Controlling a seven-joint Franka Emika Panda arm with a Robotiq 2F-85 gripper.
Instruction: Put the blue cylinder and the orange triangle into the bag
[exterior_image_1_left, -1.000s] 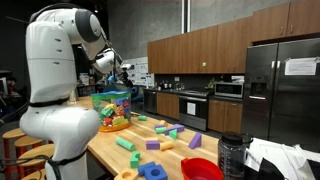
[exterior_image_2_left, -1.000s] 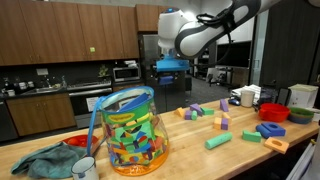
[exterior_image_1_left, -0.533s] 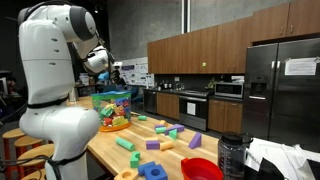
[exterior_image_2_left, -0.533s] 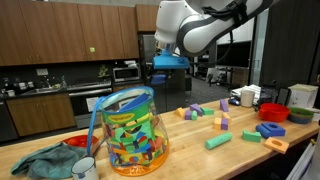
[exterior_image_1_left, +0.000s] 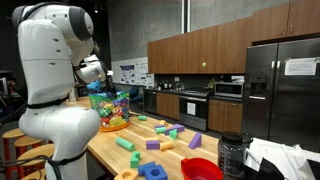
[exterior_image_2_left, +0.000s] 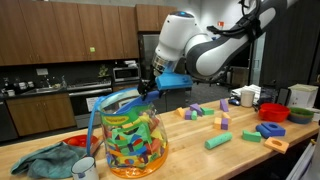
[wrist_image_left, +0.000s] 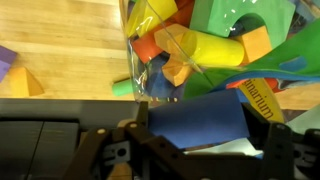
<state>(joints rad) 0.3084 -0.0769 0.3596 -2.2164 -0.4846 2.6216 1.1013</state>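
Note:
The bag (exterior_image_2_left: 130, 135) is see-through with a greenish rim and full of coloured blocks. It stands on the wooden counter and shows in both exterior views (exterior_image_1_left: 112, 104). My gripper (exterior_image_2_left: 163, 84) is shut on the blue cylinder (exterior_image_2_left: 173, 79) and hangs just above and beside the bag's rim. In the wrist view the blue cylinder (wrist_image_left: 195, 120) sits between the jaws, with the bag (wrist_image_left: 215, 45) right in front. An orange wedge-shaped block (wrist_image_left: 26, 83) lies on the counter beside the bag.
Loose blocks are scattered over the counter, among them a green bar (exterior_image_2_left: 218, 141) and a blue ring (exterior_image_1_left: 152, 172). A red bowl (exterior_image_1_left: 203, 168) stands near the counter's end. A teal cloth (exterior_image_2_left: 40, 162) and a white cup (exterior_image_2_left: 85, 168) lie by the bag.
The arm has swung down and towards the bag with the blue cylinder still in the gripper, ending close over the bag's rim.

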